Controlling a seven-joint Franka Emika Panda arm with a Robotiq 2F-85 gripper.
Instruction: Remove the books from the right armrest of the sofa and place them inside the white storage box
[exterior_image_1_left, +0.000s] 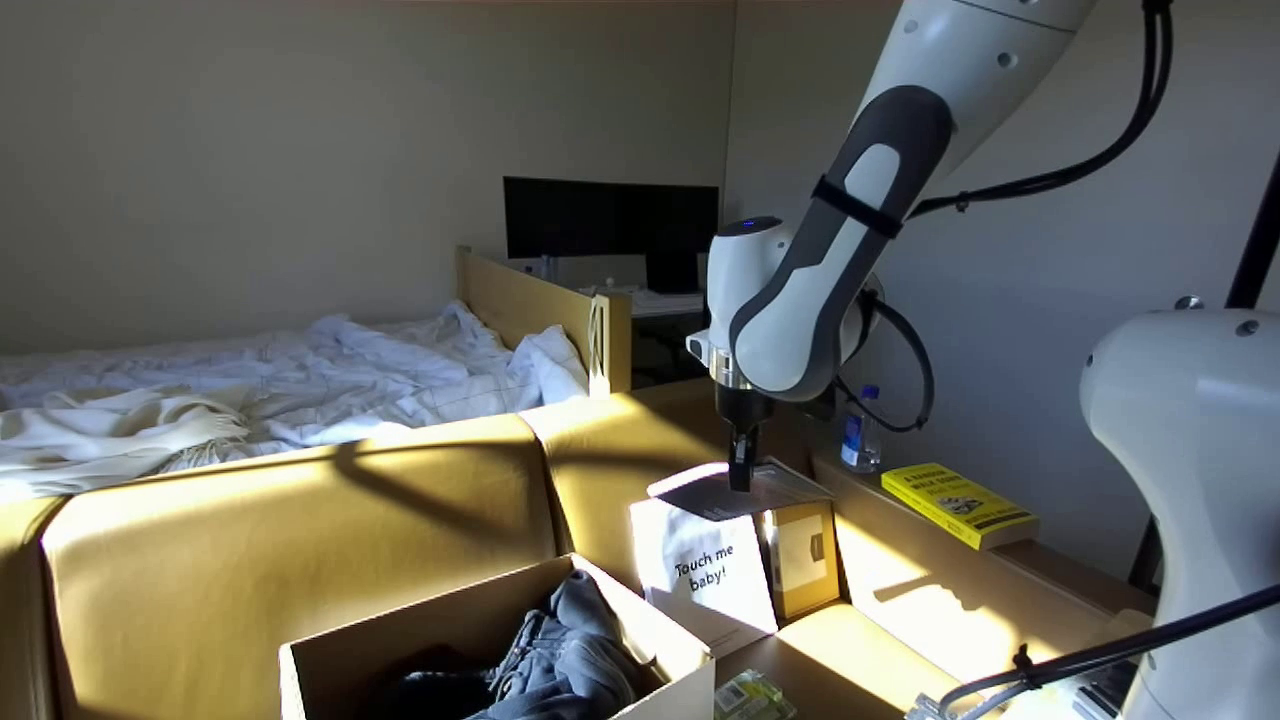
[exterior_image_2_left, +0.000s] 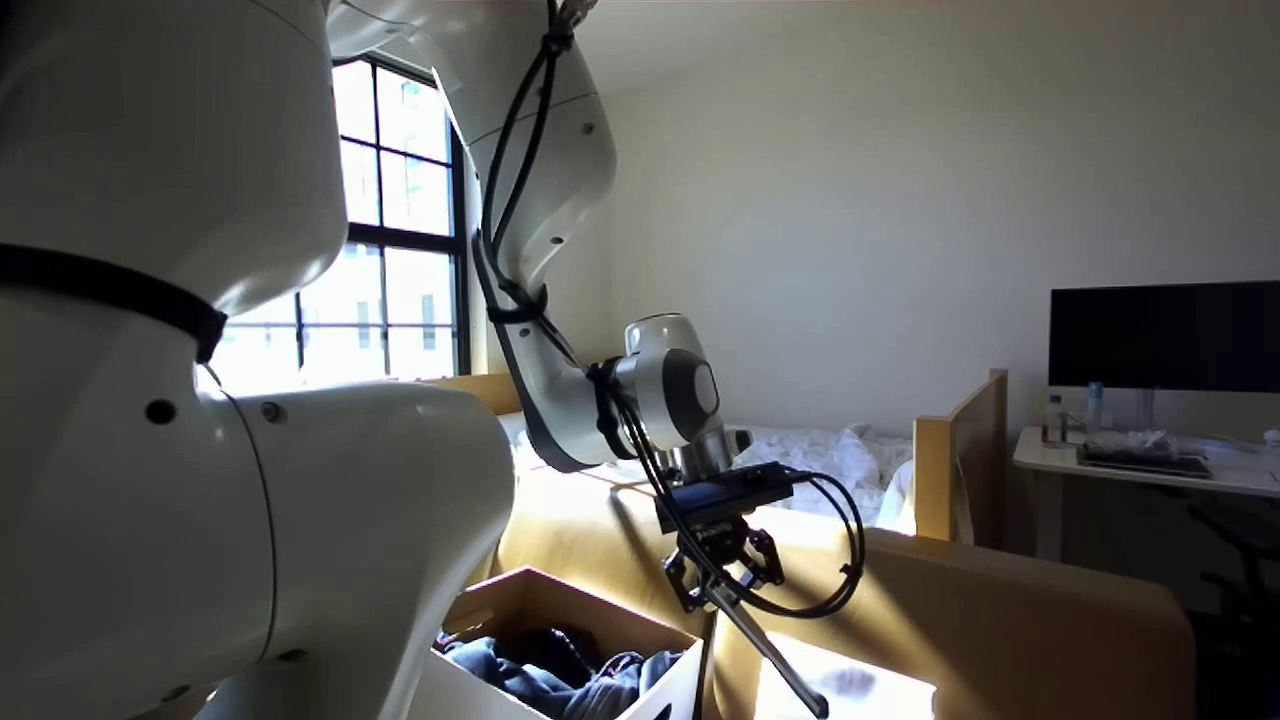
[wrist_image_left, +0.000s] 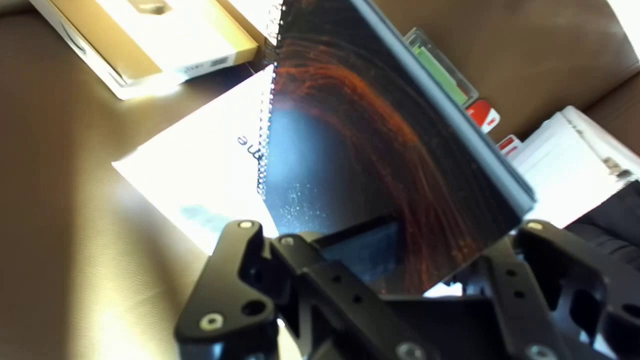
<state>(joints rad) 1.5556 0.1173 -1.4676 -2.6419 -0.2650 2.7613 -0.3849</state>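
Above sunlit sofa (exterior_image_1_left: 300, 550), near back corner beside armrest (exterior_image_1_left: 900, 570), gripping dark-covered book (wrist_image_left: 345, 135) in clenched end effector (exterior_image_1_left: 742, 480), with placing into white storage box (exterior_image_1_left: 690, 688) not yet done, so probably partway at best, and with yellow book (exterior_image_1_left: 958, 503) atop armrest's inner edge left to fetch.

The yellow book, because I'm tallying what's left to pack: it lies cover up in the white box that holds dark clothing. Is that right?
The place is wrong: in an exterior view, the yellow book lies cover up on the armrest, not in the white box. The white box does hold dark clothing.
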